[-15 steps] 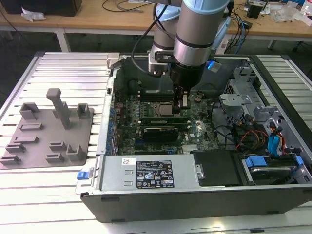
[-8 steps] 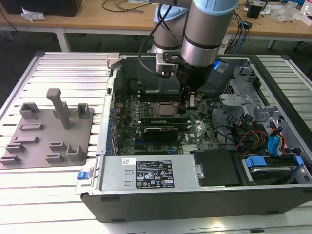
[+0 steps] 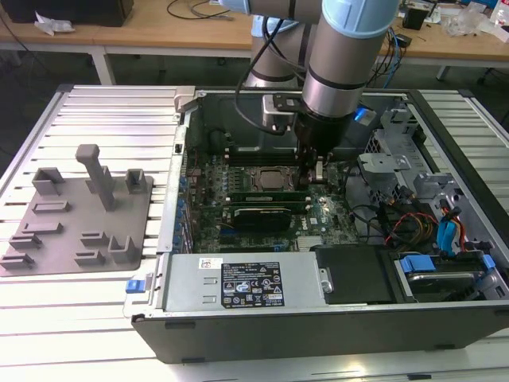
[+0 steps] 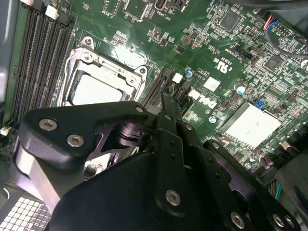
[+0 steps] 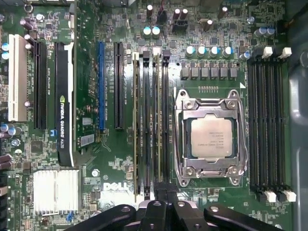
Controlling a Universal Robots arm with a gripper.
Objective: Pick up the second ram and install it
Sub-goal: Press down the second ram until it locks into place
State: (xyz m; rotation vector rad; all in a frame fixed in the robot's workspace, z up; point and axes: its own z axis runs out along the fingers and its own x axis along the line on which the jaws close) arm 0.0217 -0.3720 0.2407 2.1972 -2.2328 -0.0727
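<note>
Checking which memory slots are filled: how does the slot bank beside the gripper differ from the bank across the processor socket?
The near bank seems to hold two thin sticks; the far bank looks empty, all dark channels. The gripper sits at the near bank's end; the far bank stands apart from it. Both are four parallel slots flanking the processor socket.
</note>
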